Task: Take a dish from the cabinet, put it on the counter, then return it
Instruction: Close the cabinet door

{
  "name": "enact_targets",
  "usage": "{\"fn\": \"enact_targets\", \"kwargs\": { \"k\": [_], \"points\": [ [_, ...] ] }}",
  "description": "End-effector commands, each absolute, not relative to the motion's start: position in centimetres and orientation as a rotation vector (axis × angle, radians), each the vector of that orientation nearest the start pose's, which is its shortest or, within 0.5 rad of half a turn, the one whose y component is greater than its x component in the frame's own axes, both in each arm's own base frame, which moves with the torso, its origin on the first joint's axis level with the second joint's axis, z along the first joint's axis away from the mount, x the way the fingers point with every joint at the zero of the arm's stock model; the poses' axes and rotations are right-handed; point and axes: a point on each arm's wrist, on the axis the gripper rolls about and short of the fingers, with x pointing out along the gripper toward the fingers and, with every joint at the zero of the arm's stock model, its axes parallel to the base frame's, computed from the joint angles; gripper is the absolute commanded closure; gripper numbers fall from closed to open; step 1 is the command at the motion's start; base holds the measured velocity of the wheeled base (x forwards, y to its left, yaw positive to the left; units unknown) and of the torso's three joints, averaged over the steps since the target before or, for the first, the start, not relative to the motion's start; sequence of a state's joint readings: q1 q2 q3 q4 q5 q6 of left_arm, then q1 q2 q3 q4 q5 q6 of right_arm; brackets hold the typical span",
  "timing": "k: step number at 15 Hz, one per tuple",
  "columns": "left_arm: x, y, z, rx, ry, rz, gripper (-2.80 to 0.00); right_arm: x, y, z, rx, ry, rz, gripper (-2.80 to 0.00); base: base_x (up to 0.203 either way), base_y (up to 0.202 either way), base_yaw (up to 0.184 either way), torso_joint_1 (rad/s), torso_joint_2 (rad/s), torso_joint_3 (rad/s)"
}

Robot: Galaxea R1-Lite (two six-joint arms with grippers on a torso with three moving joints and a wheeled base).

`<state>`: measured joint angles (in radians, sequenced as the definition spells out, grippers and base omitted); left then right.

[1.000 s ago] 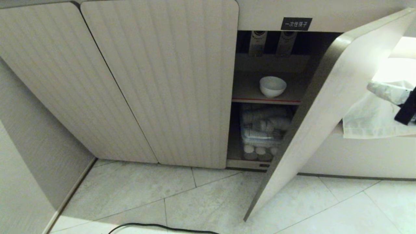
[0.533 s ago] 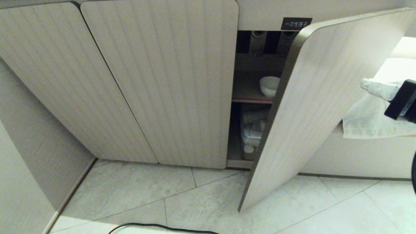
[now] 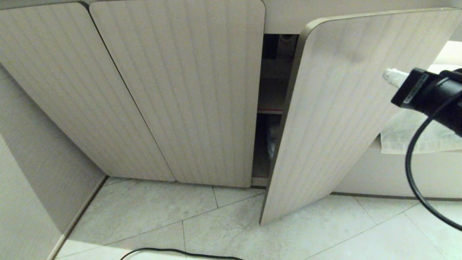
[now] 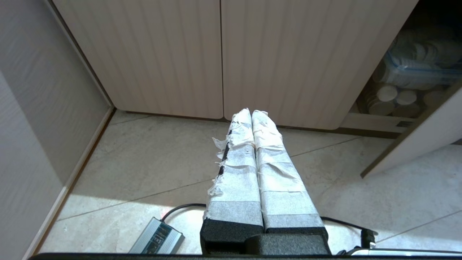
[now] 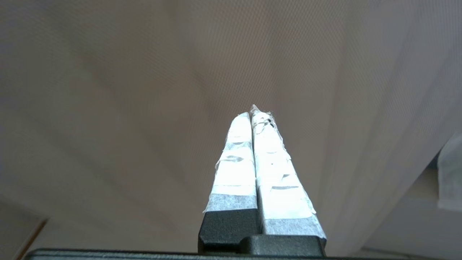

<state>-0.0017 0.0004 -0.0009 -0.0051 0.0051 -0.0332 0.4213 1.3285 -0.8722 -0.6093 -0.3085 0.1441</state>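
The beige ribbed cabinet point(image 3: 180, 90) fills the head view. Its right door point(image 3: 343, 108) stands ajar, leaving only a narrow dark gap in which a bit of the red-edged shelf point(image 3: 270, 111) shows. The dish is hidden behind that door, and the counter is out of view. My right gripper point(image 3: 391, 77) is shut with nothing in it, its taped tips point(image 5: 254, 113) against or very close to the door's outer face. My left gripper point(image 4: 251, 115) is shut and empty, held low over the floor in front of the closed doors point(image 4: 220, 54).
A white cloth point(image 3: 408, 133) hangs to the right of the door. A black cable point(image 3: 180, 251) and a grey power adapter point(image 4: 157, 240) lie on the tiled floor. A wall point(image 3: 29, 162) closes off the left. A clear box of cups point(image 4: 415, 68) shows in the cabinet's lower compartment.
The right door has swung most of the way toward closed, covering the white bowl and the black label. My right gripper has come in leftward with the door.
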Motion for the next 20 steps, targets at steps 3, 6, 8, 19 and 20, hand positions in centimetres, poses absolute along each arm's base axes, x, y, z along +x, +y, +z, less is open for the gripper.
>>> {"fn": "enact_targets", "kwargs": {
  "k": [3,6,8,19,20],
  "points": [
    [-2.3,0.0,7.6,-0.035,-0.007,0.004,0.0,25.3,10.4,29.4,0.203,-0.154,0.044,0.0,0.0,0.0,0.0,0.0,0.0,0.0],
    [-2.3,0.0,7.6,-0.034,-0.007,0.003,0.0,24.8,10.2,29.4,0.205,-0.154,0.041,0.0,0.0,0.0,0.0,0.0,0.0,0.0],
    [-2.3,0.0,7.6,-0.035,-0.007,0.003,0.0,24.2,9.8,29.2,0.203,-0.151,0.04,0.0,0.0,0.0,0.0,0.0,0.0,0.0],
    [-2.3,0.0,7.6,-0.034,-0.007,0.003,0.0,18.0,6.7,28.9,0.24,-0.226,-0.018,0.0,0.0,0.0,0.0,0.0,0.0,0.0],
    [-2.3,0.0,7.6,-0.034,-0.007,0.004,0.0,17.0,6.2,28.8,0.242,-0.232,-0.018,0.0,0.0,0.0,0.0,0.0,0.0,0.0]
  ]
}}
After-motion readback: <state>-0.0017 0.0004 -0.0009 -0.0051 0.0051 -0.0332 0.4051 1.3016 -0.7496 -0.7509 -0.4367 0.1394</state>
